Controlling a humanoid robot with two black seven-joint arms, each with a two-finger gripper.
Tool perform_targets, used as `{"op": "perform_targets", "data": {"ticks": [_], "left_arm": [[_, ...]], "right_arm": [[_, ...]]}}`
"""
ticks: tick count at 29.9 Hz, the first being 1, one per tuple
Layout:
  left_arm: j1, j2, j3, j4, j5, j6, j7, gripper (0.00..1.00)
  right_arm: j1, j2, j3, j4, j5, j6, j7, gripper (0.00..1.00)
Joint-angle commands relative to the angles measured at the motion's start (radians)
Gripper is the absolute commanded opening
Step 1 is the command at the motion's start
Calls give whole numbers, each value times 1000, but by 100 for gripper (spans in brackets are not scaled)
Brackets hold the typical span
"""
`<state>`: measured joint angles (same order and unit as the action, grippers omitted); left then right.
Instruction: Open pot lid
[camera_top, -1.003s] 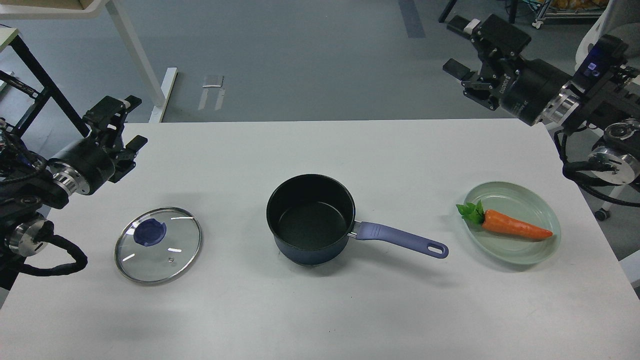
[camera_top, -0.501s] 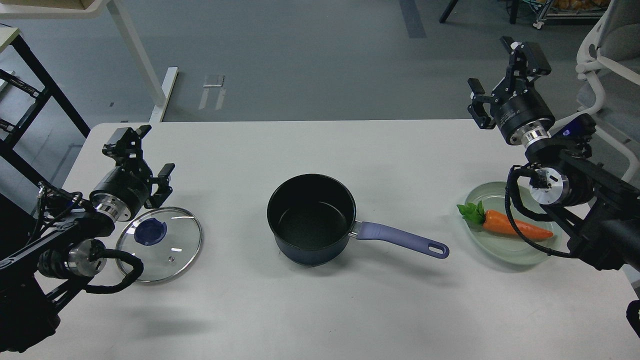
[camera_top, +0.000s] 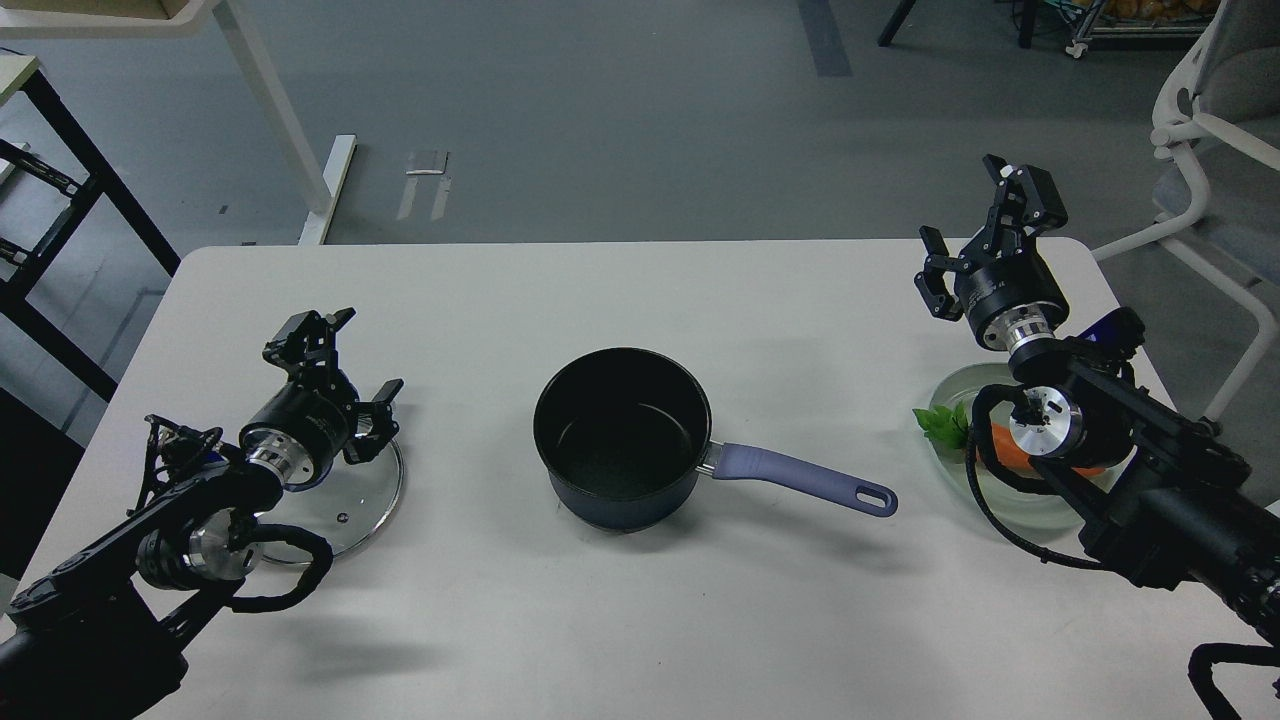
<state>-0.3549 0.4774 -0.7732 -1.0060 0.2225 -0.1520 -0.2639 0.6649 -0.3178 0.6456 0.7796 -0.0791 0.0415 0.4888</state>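
A dark blue pot (camera_top: 622, 437) with a black inside and a purple handle (camera_top: 800, 478) stands open and empty at the table's middle. Its glass lid (camera_top: 362, 505) lies flat on the table to the left, mostly hidden under my left arm; its blue knob is hidden. My left gripper (camera_top: 345, 370) is open and empty, just above the lid's far edge. My right gripper (camera_top: 980, 220) is open and empty, over the table's far right edge, well away from the pot.
A pale green plate (camera_top: 950, 395) with an orange carrot (camera_top: 990, 440) sits at the right, partly hidden by my right arm. A white chair (camera_top: 1215, 120) stands past the table's right corner. A table leg (camera_top: 270, 110) stands far left.
Both arms have dropped and come inward. My left gripper moved right and down over the lid, covering its knob. My right gripper moved down and left. Pot and lid have not moved.
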Motion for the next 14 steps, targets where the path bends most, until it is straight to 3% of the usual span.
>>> {"op": "perform_targets", "data": {"ticks": [1, 4, 6, 14], "left_arm": [[-7, 17, 0, 1, 0, -21, -44, 99], [-7, 18, 0, 1, 0, -23, -112, 99], [-7, 18, -1, 3, 0, -23, -132, 99], [-39, 24, -27, 43, 0, -27, -135, 99]], "right_arm": [[-4, 2, 3, 1, -1, 0, 0, 99], [-5, 19, 3, 1, -1, 1, 0, 99], [-5, 22, 2, 3, -1, 3, 0, 99], [-10, 45, -1, 7, -1, 3, 0, 99]]}}
